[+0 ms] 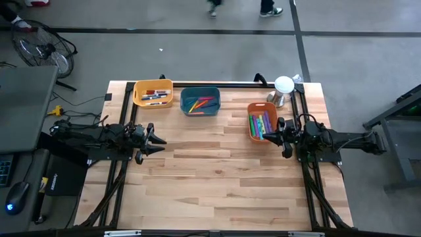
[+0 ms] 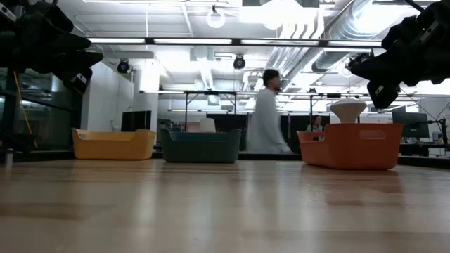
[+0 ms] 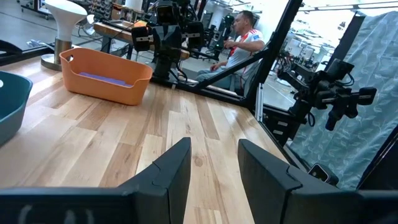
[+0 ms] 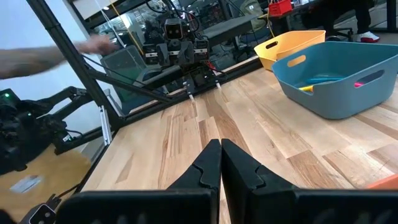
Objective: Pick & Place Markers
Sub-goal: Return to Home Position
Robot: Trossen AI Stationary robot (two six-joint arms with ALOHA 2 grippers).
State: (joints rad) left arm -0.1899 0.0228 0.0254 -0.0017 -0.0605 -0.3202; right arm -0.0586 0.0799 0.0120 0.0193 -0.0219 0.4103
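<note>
High view shows my left gripper (image 1: 158, 140) spread open and my right gripper (image 1: 280, 135) pinched closed over the worktop (image 1: 217, 178). Markers (image 1: 199, 104) lie in three bins (image 1: 135, 93).

On the wooden table (image 1: 217, 184) stand three bins — yellow bin (image 1: 153, 82), teal bin (image 1: 200, 89), orange bin (image 1: 262, 105).

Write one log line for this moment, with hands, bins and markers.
left hand: open, empty | right hand: shut, empty, near orange bin | markers: inside yellow bin, blue bin, orange bin
</note>
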